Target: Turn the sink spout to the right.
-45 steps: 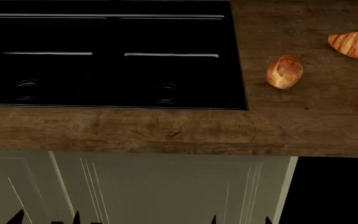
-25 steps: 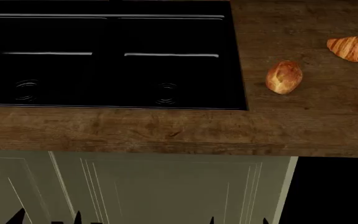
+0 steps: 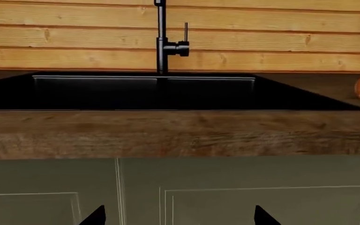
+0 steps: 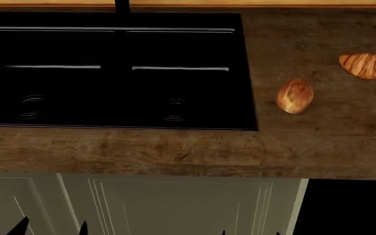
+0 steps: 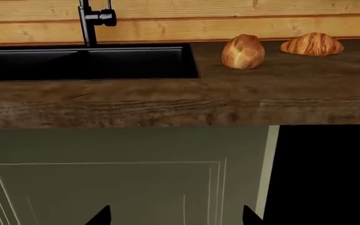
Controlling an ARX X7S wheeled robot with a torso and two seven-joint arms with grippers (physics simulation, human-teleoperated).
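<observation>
The sink spout (image 3: 161,42) is a tall black tube standing at the back of the sink (image 3: 167,93), against the wooden wall; its top is cut off. Only its base (image 4: 123,6) shows in the head view, and its lower column (image 5: 86,26) in the right wrist view. The black double-basin sink (image 4: 250,73) is set in the wooden counter. My left gripper (image 3: 180,218) and right gripper (image 5: 176,218) are both open and empty, low in front of the cabinet doors and far from the spout. Their tips, left (image 4: 52,229) and right (image 4: 251,233), barely show in the head view.
A thin lever (image 3: 185,30) sticks up beside the spout. A bread roll (image 4: 295,96) and a croissant (image 4: 367,66) lie on the counter (image 4: 175,152) right of the sink. Pale cabinet doors (image 4: 175,205) are below, with a dark gap (image 4: 351,208) at the right.
The head view has tilted up: the counter and sink sit lower in the picture, and the spout's base and the wall edge now show. The roll has not turned.
</observation>
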